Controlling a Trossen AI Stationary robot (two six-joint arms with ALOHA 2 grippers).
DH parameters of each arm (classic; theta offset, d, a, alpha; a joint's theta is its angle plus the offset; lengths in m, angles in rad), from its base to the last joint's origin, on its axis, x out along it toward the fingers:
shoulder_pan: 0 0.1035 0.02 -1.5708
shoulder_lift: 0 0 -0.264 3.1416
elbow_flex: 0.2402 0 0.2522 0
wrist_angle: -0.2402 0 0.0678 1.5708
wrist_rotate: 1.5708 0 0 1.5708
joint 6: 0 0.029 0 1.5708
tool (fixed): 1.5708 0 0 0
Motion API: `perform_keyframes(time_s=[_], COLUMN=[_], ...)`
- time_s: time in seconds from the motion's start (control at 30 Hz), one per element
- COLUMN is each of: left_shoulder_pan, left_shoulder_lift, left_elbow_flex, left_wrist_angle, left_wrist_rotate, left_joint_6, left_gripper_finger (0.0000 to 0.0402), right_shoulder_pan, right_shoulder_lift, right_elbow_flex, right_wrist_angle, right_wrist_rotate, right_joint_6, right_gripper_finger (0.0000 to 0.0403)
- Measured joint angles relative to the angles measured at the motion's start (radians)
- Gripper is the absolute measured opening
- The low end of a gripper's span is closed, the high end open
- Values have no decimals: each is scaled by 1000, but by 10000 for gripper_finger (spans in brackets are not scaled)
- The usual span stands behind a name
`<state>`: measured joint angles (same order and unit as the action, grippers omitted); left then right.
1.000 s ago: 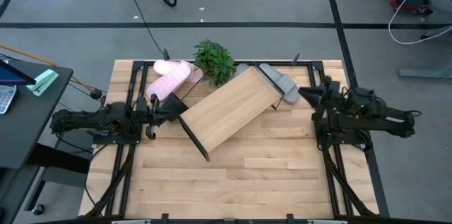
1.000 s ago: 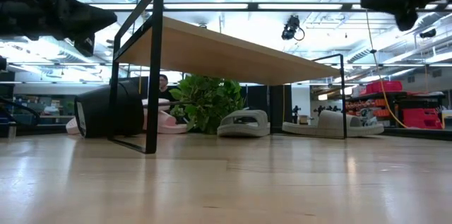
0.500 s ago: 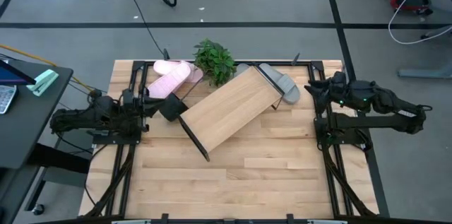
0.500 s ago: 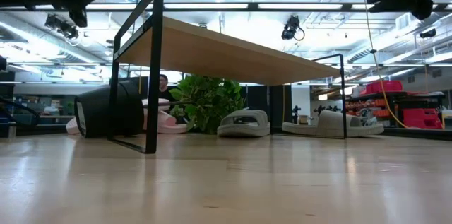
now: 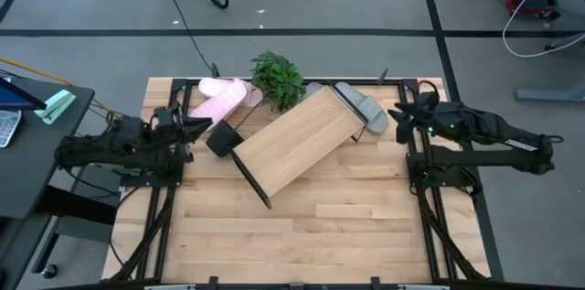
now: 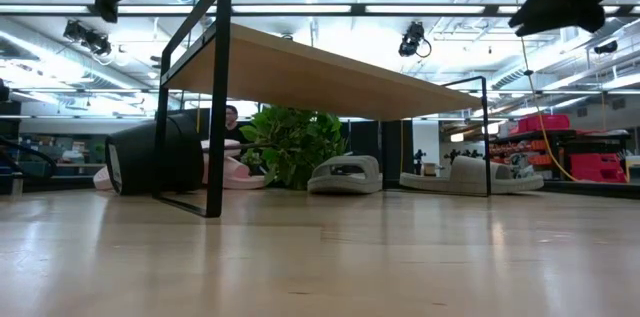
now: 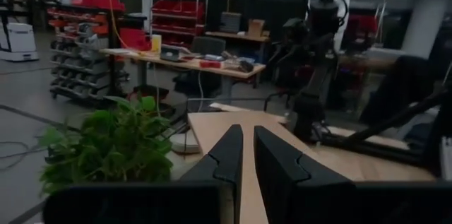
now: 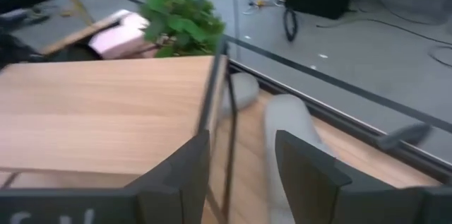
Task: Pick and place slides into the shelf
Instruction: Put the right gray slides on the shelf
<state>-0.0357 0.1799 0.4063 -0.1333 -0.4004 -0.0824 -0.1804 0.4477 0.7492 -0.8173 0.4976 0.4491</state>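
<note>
The shelf [image 5: 292,144] stands slantwise on the table on its black frame [image 6: 215,97]. Two pale pink slides [image 5: 224,100] lie on the table by its far left corner. One grey slide [image 5: 364,109] lies flat beside the shelf's far right end, and another [image 8: 244,86] is partly hidden behind the board. My left gripper [image 5: 203,125] hovers left of the shelf, its fingers [image 7: 229,160] all but shut and empty. My right gripper [image 5: 398,112] hangs open above the table just right of the grey slide [image 8: 289,128].
A green leafy plant [image 5: 277,78] stands at the far edge between the two pairs of slides. A dark round object [image 5: 219,139] lies at the shelf's left corner, close to my left gripper. A person [image 6: 232,117] shows in the room behind. Bare tabletop [image 5: 311,235] spreads toward the near edge.
My left gripper has risen and drawn back a little from the dark object toward the table's left edge. My right gripper has shifted slightly toward the far edge, staying by the grey slide. Slides and shelf have not moved.
</note>
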Motion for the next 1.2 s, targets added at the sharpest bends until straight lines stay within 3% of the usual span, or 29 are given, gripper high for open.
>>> perform_keyframes(time_s=[0.47,0.67,0.87,1.2], left_shoulder_pan=[0,0,0,0], left_shoulder_lift=[187,193,193,193], left_elbow_flex=[53,53,53,53], left_wrist_angle=[-83,-82,-102,-112], left_wrist_rotate=[-51,-57,-139,-141], left_joint_6=[27,27,26,24], left_gripper_finger=[42,35,41,35], right_shoulder_pan=[-214,-263,-277,-301], right_shoulder_lift=[10,18,43,106], right_elbow_flex=[0,0,0,0], right_wrist_angle=[-74,-74,-73,-73], right_wrist_rotate=[-90,-111,-111,-111], right_joint_6=[-41,-61,-84,-96], right_gripper_finger=[167,167,167,167])
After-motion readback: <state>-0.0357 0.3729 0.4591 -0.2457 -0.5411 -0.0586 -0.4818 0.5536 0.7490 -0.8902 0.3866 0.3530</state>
